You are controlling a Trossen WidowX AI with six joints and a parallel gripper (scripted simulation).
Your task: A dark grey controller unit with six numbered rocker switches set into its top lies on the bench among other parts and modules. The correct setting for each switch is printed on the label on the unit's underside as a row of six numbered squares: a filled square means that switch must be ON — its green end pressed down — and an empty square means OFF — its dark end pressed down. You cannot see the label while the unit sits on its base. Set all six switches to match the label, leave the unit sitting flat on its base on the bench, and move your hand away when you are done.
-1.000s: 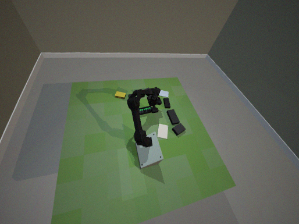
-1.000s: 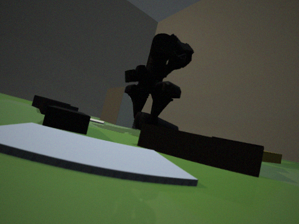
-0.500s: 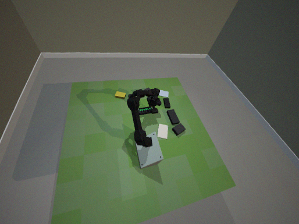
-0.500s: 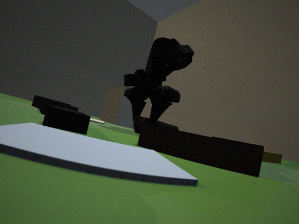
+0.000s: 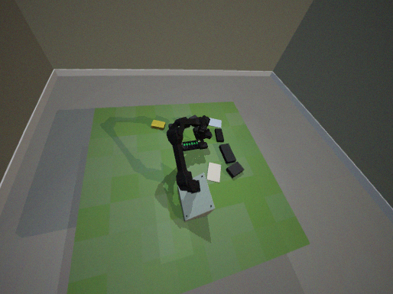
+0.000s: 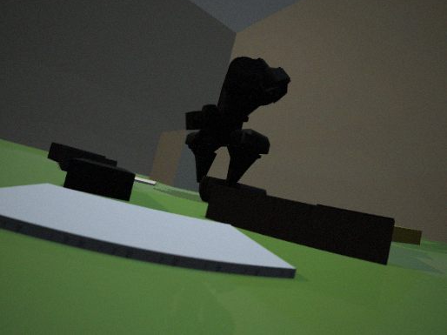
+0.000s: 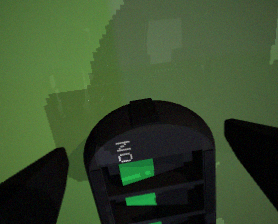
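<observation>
The fingers of the gripper are spread wide, with nothing pinched; the controller unit is seen below and between them in the wrist view, green switch ends exposed beside the printed "ON"

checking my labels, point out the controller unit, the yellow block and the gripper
controller unit [image 5: 186, 147] [image 7: 150, 137]: top and wrist views, casing
yellow block [image 5: 157, 124] [image 6: 407, 235]: top and exterior views, upper face and side
gripper [image 6: 216, 182]: exterior view, midway between its fingertips
</observation>
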